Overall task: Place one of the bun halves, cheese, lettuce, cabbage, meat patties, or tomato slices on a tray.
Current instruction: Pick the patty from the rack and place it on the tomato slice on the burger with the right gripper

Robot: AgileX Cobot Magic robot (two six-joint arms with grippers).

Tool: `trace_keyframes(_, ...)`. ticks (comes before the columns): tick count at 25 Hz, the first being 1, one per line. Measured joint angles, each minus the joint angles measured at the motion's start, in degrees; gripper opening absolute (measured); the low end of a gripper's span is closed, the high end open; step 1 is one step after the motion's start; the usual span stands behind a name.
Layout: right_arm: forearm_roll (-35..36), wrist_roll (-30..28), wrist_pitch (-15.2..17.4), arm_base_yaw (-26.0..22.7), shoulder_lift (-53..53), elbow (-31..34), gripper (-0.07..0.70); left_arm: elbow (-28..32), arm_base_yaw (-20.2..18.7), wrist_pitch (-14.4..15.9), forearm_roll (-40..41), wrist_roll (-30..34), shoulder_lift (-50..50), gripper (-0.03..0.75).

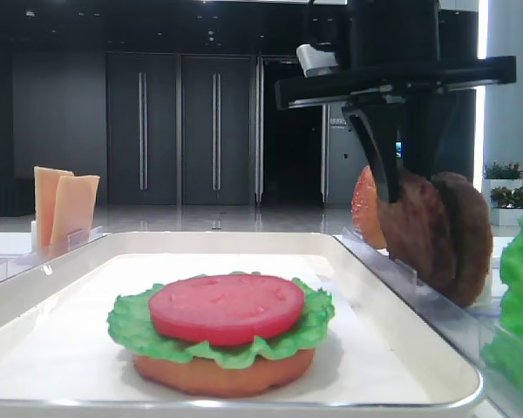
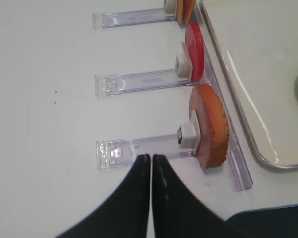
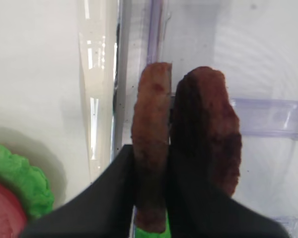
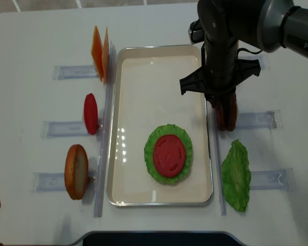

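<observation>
Right gripper (image 3: 150,198) was clamped on the left meat patty (image 3: 150,144), upright beside its twin (image 3: 206,134) in the clear holder (image 3: 273,116) right of the tray (image 4: 124,102); left gripper (image 2: 151,163) sat pinched together.

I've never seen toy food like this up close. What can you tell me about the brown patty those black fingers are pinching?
The meat patty is a thick, round, rough brown disc that looks like plastic. It stands on edge in a clear holder right of the white tray, pressed against a darker twin patty. The right gripper has its fingers shut on its upper edge.
</observation>
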Motion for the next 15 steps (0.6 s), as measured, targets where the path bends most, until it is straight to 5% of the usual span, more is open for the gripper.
trace_keyframes(15,2.5,0.0,0.0,0.0,-8.9,-1.4,0.156,0.0,0.0,0.0,0.0,0.0,0.0,-0.001)
